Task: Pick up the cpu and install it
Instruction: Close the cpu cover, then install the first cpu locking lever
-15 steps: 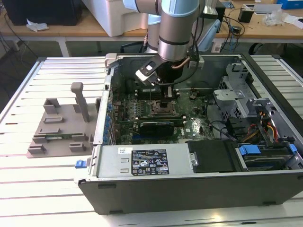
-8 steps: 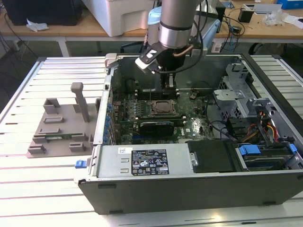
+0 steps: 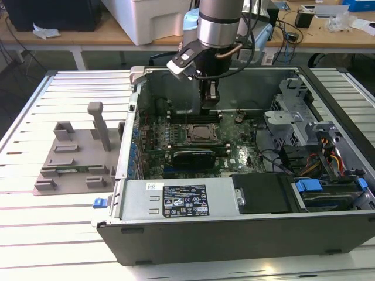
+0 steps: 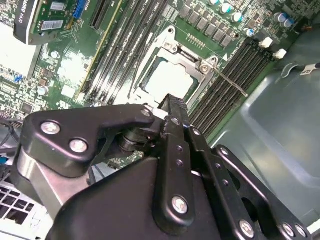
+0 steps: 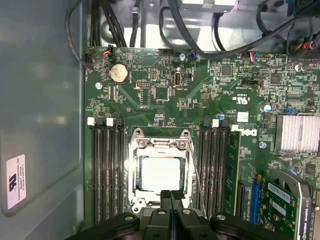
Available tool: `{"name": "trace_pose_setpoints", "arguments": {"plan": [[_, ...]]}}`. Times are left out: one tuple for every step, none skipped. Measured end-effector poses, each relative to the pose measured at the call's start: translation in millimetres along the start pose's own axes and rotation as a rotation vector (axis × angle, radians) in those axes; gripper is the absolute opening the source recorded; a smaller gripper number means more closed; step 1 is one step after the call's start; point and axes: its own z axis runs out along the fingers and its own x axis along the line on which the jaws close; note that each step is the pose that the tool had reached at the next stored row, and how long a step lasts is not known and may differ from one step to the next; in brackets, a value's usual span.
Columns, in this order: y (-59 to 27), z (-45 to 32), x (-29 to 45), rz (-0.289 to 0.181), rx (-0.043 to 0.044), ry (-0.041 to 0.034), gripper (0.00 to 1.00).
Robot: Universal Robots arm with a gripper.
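Note:
The cpu, a flat square chip with a bright silver top, lies inside the motherboard socket, framed by the socket's metal bracket. It is also visible in the second wrist view. My gripper hovers just above the socket's edge, its two black fingers pressed together with nothing between them. In the exterior view the gripper hangs inside the open computer case, a little above the socket. The fingers cover one edge of the chip.
Memory slots flank the socket on both sides, with a thin lever wire beside it. A graphics card lies nearby. The case wall, drive cage and cables surround the board. A grey fixture tray sits on the exterior view's left.

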Motion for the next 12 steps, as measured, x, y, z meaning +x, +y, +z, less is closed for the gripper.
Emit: {"name": "trace_pose_setpoints", "arguments": {"plan": [[0.0, 0.0, 0.0, 0.000, 0.0000, 0.0000, 0.11], [0.0, 0.0, 0.0, 0.000, 0.0001, 0.0001, 0.11], [0.0, 0.0, 0.0, 0.000, 0.0000, 0.0002, 0.11], [0.0, 0.0, 0.0, 0.000, 0.0000, 0.0003, 0.11], [0.0, 0.0, 0.0, 0.000, 0.0000, 0.0004, 0.11], [0.0, 0.0, 0.0, 0.000, 0.0000, 0.0006, 0.11], [0.0, 0.0, 0.0, 0.000, 0.0001, 0.0006, 0.11], [0.0, 0.0, 0.0, 0.000, 0.0000, 0.0007, 0.11], [0.0, 0.0, 0.0, 0.000, 0.0000, 0.0009, 0.11], [0.0, 0.0, 0.0, -0.006, -0.0001, 0.0007, 0.11], [0.0, -0.1, -0.1, -0.035, -0.0005, -0.0011, 0.11], [0.0, 0.0, 0.0, -0.076, -0.0011, -0.0034, 0.11]]}}
